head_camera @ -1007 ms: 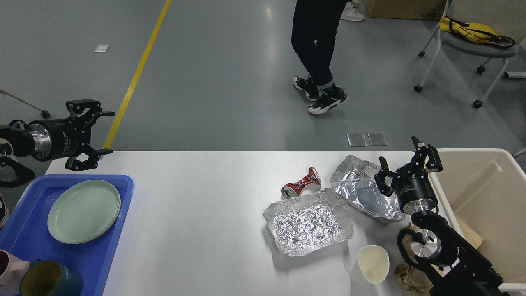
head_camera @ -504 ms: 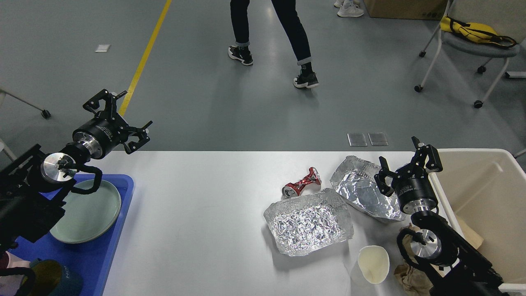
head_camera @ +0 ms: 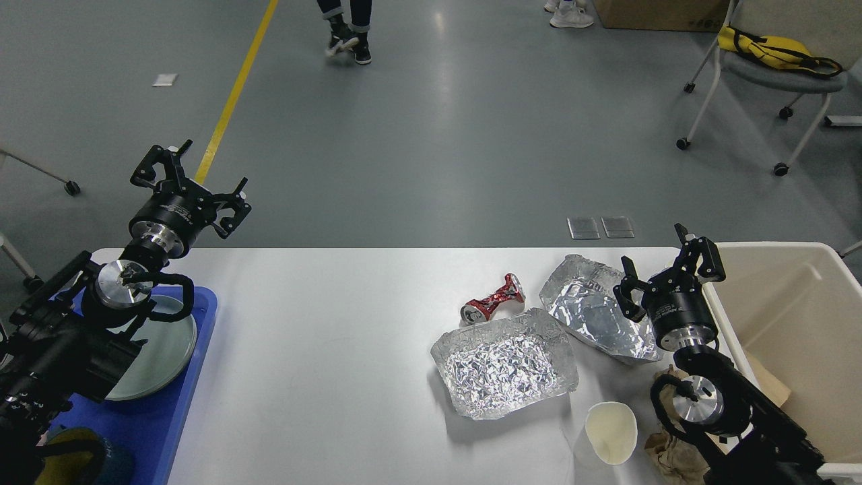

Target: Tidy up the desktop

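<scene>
On the desktop [head_camera: 323,350], which fills the lower frame, we list two foil trays [head_camera: 505,367], a crushed red can [head_camera: 493,301] and a paper cup [head_camera: 611,432], all crowded toward the cream bin [head_camera: 788,323]. Our right gripper [head_camera: 667,276] hangs beside the far foil tray, fingers spread and empty; our left gripper [head_camera: 188,188] is likewise splayed, empty, above the blue tray [head_camera: 195,377]. Risk, in our judgement: thin foil buckling or slipping under a pinch, or a sweep nudging the can so it rolls.
</scene>
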Controlling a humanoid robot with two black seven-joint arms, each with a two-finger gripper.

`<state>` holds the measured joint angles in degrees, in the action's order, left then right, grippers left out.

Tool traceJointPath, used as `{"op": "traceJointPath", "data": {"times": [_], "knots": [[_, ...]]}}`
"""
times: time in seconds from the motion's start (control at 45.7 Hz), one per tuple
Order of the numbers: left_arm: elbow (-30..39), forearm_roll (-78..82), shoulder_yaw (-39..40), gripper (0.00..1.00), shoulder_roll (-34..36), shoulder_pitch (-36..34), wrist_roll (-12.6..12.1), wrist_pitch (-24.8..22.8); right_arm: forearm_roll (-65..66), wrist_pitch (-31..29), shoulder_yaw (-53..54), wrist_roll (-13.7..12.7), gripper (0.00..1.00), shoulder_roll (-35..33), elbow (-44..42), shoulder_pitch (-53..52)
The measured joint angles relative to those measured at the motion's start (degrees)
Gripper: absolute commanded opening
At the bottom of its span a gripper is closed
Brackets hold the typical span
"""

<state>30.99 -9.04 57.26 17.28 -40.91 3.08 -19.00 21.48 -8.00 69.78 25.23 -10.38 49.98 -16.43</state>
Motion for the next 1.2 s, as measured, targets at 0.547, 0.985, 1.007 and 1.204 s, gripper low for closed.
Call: {"op": "traceJointPath", "data": {"times": [0.547, 0.985, 1.007, 1.204], "knots": [[-2.2, 0.8, -0.4, 0.96, -5.2, 6.2, 1.0, -9.5, 0.0, 0.0, 0.0, 0.0, 1.00, 0.0, 0.0, 0.1], [-2.2, 0.4, 0.0, 0.96, -5.3, 6.7, 5.2, -11.0, 0.0, 0.0, 0.0, 0.0, 1.00, 0.0, 0.0, 0.1], [-2.2, 0.4, 0.0, 0.96, -5.3, 6.7, 5.3, -11.0, 0.0, 0.0, 0.0, 0.0, 1.00, 0.0, 0.0, 0.1], [-2.2, 0.4, 0.1, 0.96, -5.4, 6.7, 5.3, -11.0, 0.0, 0.0, 0.0, 0.0, 1.00, 0.0, 0.0, 0.1]]}}
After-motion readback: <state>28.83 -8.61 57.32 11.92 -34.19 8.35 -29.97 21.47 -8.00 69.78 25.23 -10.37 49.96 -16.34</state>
